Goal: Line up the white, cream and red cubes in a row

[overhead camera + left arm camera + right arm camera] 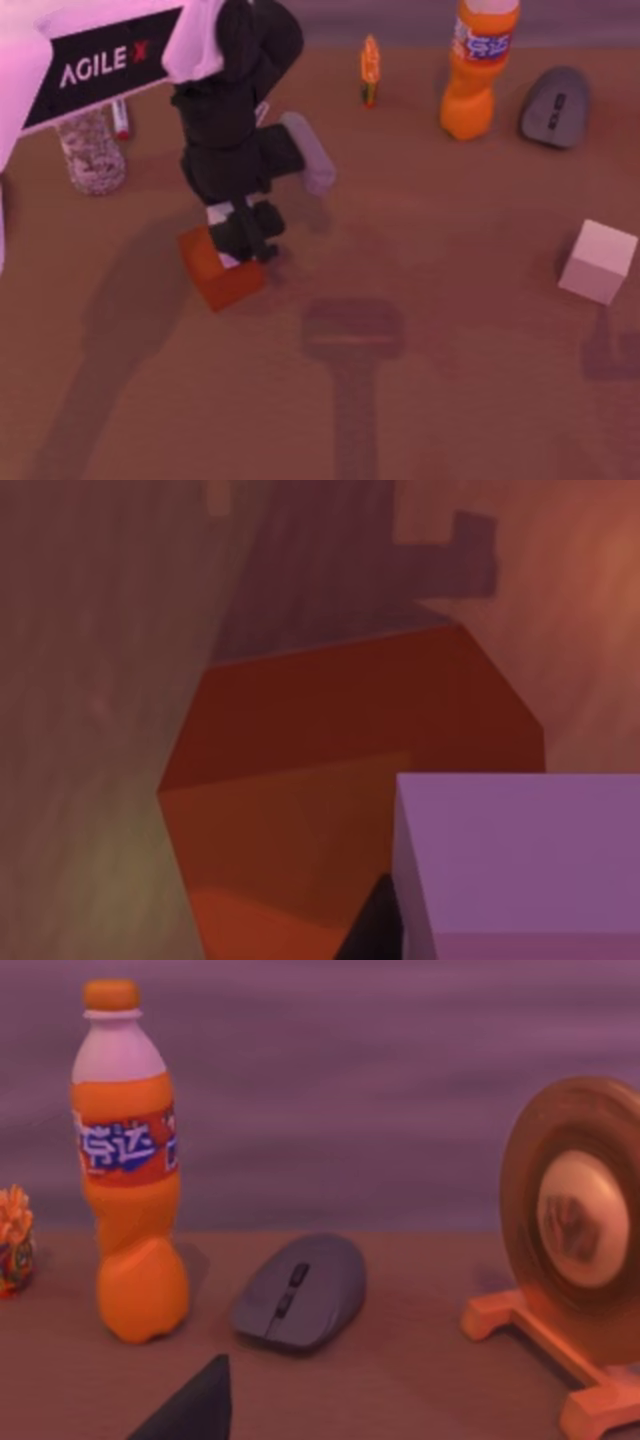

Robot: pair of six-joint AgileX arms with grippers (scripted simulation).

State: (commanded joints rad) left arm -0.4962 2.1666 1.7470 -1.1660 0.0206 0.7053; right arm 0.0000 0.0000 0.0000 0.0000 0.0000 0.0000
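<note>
The orange-red cube (222, 272) lies left of the table's middle. My left gripper (243, 243) hangs over its far right corner, shut on the small white cube (229, 259), of which only slivers show between the dark fingers. In the left wrist view the lilac-tinged white cube (520, 865) fills the near corner beside a dark finger (375, 930), with the red cube (340, 750) just beyond it; whether the two cubes touch I cannot tell. The cream cube (598, 262) stands alone at the right edge. My right arm is outside the top view; only a dark part (200, 1405) of its gripper shows.
Along the back stand an orange soda bottle (478, 65), a grey mouse (555, 105), a small orange figure (370, 72) and a speckled cylinder (92, 150). A pale stapler-like block behind the left gripper is part of the arm. A wooden disc on a stand (570, 1230) is near the right arm.
</note>
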